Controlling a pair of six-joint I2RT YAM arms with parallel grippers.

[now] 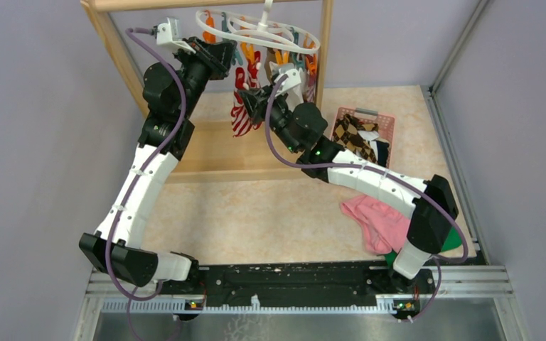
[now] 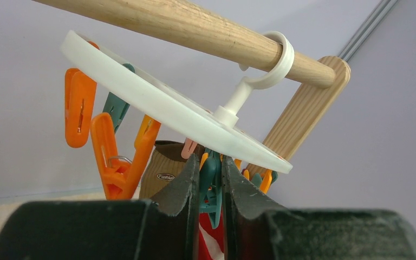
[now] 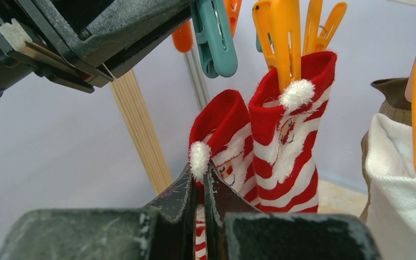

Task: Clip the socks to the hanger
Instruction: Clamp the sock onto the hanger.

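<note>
The white oval hanger [image 1: 256, 32] hangs by its hook from the wooden bar, with orange and teal clips under its ring [image 2: 157, 103]. My left gripper [image 1: 231, 53] [image 2: 210, 160] is shut on a teal clip [image 2: 211, 181] just below the ring. Right under that clip [image 3: 216, 38], my right gripper [image 1: 252, 99] [image 3: 200, 176] is shut on the cuff of a red-white striped sock [image 3: 222, 127] with a white pompom. A second striped sock [image 3: 287, 151] hangs from an orange clip [image 3: 284, 38] beside it. A white sock [image 3: 395, 184] and a brown sock [image 2: 165, 168] hang further along.
The wooden frame rack [image 1: 124, 50] carries the hanger at the back. A pink basket [image 1: 385, 117] at the right holds an argyle sock [image 1: 352, 135] and darker ones. A pink cloth [image 1: 380, 220] and a green cloth [image 1: 458, 238] lie by the right arm's base.
</note>
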